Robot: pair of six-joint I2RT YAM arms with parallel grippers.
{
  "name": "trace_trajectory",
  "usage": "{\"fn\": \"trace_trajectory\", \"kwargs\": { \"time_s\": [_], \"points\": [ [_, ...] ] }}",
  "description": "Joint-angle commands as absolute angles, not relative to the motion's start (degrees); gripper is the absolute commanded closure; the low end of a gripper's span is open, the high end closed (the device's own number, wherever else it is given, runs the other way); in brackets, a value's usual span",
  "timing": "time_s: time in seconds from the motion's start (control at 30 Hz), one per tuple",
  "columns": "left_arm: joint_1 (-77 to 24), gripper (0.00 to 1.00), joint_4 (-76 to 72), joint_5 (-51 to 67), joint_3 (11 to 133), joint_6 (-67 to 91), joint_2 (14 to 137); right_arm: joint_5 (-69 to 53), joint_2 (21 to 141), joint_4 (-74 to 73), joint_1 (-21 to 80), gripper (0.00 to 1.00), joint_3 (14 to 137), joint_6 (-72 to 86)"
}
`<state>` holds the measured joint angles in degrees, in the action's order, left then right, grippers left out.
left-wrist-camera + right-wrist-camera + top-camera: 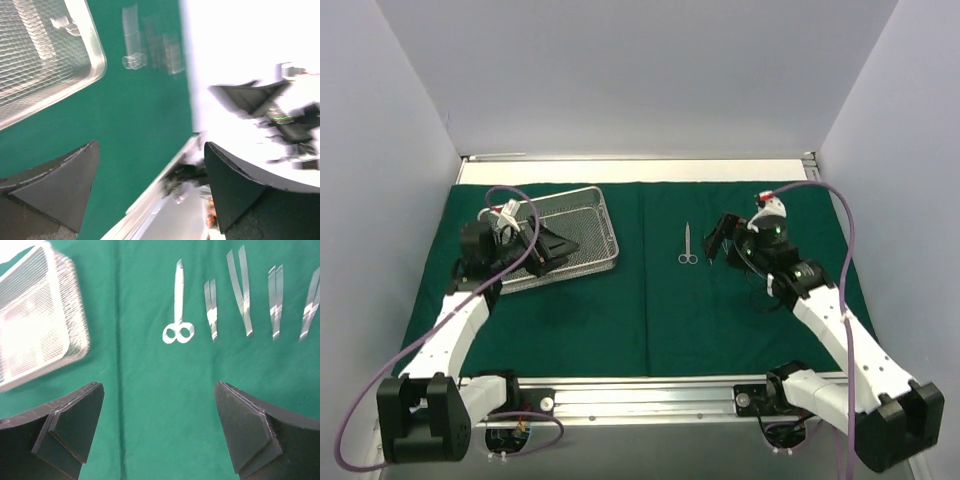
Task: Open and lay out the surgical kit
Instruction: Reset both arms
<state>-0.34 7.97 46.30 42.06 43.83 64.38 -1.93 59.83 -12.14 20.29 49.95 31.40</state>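
Observation:
The surgical kit's dark green cloth [620,320] lies spread flat over the table. Its silver wire-mesh tray [592,215] sits at the back left, and nothing shows in its visible mesh. My left gripper [552,248] hovers over the tray's near part, open and holding nothing. In the left wrist view, which is blurred, the tray's corner [50,60] shows. Steel scissors [688,245] lie on the cloth at centre. In the right wrist view the scissors [178,315] head a row with several slim forceps [240,290] to their right. My right gripper [718,240] is open just right of the scissors, above the cloth.
A fold line [646,280] runs down the cloth's middle. A metal rail [640,390] crosses the near edge between the arm bases. White walls close in the left, right and back sides. Purple cables loop from both wrists.

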Motion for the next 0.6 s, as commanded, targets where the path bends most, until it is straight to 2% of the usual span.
{"fn": "trace_trajectory", "kwargs": {
  "time_s": [0.0, 0.03, 0.13, 0.2, 0.23, 0.33, 0.43, 0.5, 0.57],
  "points": [
    [-0.4, 0.06, -35.2, 56.2, 30.0, 72.5, 56.8, -8.3, 47.8, -3.7, 20.2, 0.0, 41.9, 37.6],
    [-0.4, 0.06, -51.7, 55.6, 27.0, 83.0, 54.4, -9.1, 45.1, -0.6, 20.2, 0.0, 40.0, 38.5],
    [-0.3, 0.06, -76.8, 49.8, 16.4, 95.0, 51.3, -15.1, 35.8, 8.1, 20.1, 0.0, 32.9, 40.9],
    [-0.3, 0.06, -85.3, 43.9, 11.1, 102.6, 50.1, -19.9, 31.3, 12.5, 20.2, 0.0, 27.1, 43.1],
    [-0.4, 0.06, -90.3, 42.0, 6.6, 104.7, 48.3, -22.1, 26.7, 19.3, 20.1, 0.0, 24.9, 45.5],
    [-0.9, 0.06, -90.2, 36.8, 0.1, 105.6, 38.5, -27.8, 16.4, 34.2, 20.2, 0.0, 13.8, 53.7],
    [-1.5, 0.06, -85.1, 37.0, 0.0, 104.9, 28.5, -24.8, 5.7, 37.9, 20.2, 0.0, 4.3, 61.5],
    [-2.5, 0.06, -87.5, 37.2, 0.0, 106.2, 29.9, -23.3, 0.5, 36.9, 20.3, 0.0, 0.7, 64.9],
    [-3.7, 0.06, -90.0, 34.6, 0.0, 108.2, 29.2, -23.7, 2.6, 41.2, 20.4, 0.0, -2.8, 67.6]
  ]
}}
